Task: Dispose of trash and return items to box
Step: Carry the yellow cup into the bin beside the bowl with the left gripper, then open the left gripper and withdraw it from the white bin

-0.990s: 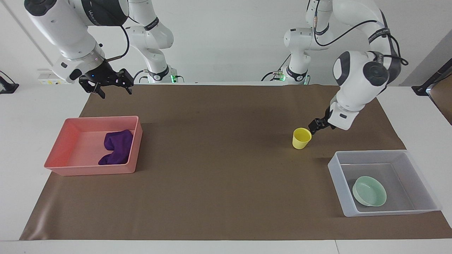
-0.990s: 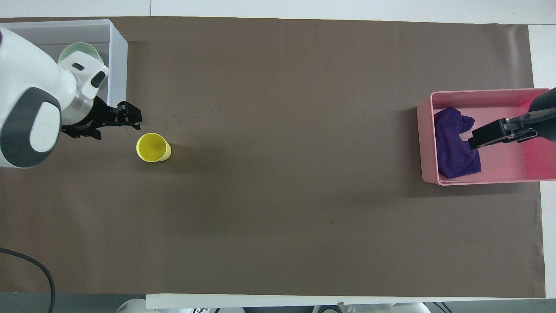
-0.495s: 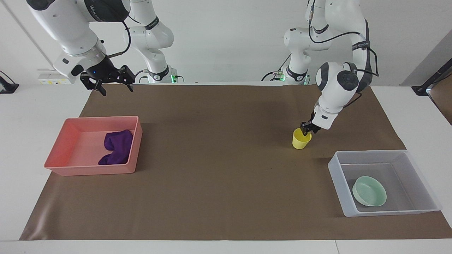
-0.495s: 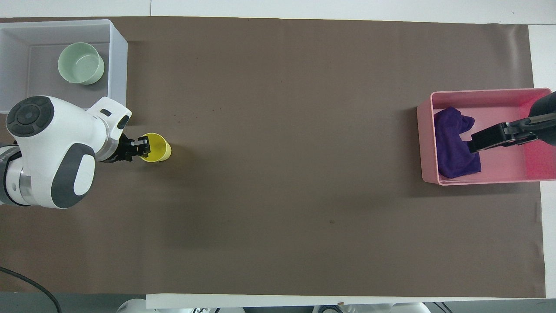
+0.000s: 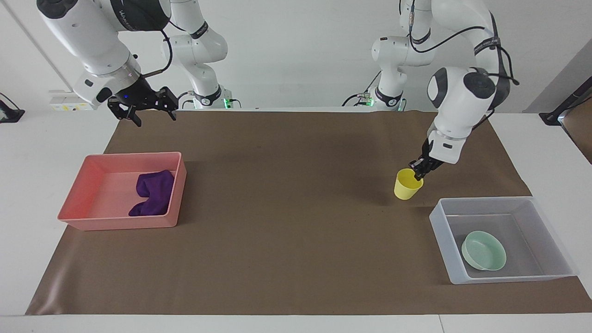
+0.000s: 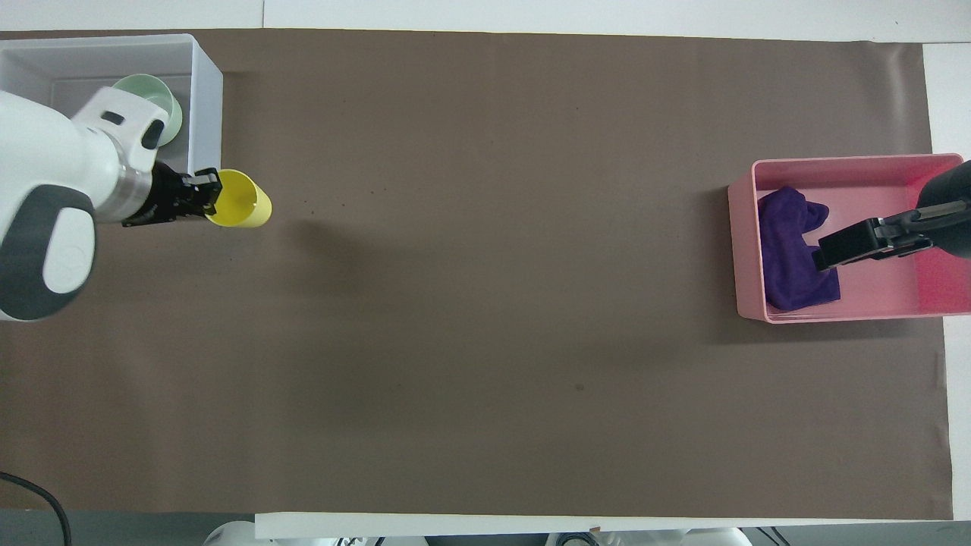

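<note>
My left gripper (image 5: 420,172) (image 6: 208,199) is shut on the rim of the yellow cup (image 5: 407,187) (image 6: 239,205). It holds the cup tilted, a little above the mat, just beside the translucent box (image 5: 481,201) (image 6: 205,83). The mint-green bowl (image 5: 484,250) (image 6: 171,106) lies in the box. The purple rag (image 5: 151,192) (image 6: 789,258) lies in the pink tray (image 5: 115,157) (image 6: 834,163). My right gripper (image 5: 150,113) (image 6: 865,241) is open and empty, raised high at the pink tray's end of the table, well clear of the rag.
A brown mat (image 5: 286,208) covers the table between the tray and the box. The white table top (image 5: 37,148) shows around the mat.
My left gripper closed on the cup's rim, lifted it and carried it toward the box. My right gripper stayed raised and shifted only slightly.
</note>
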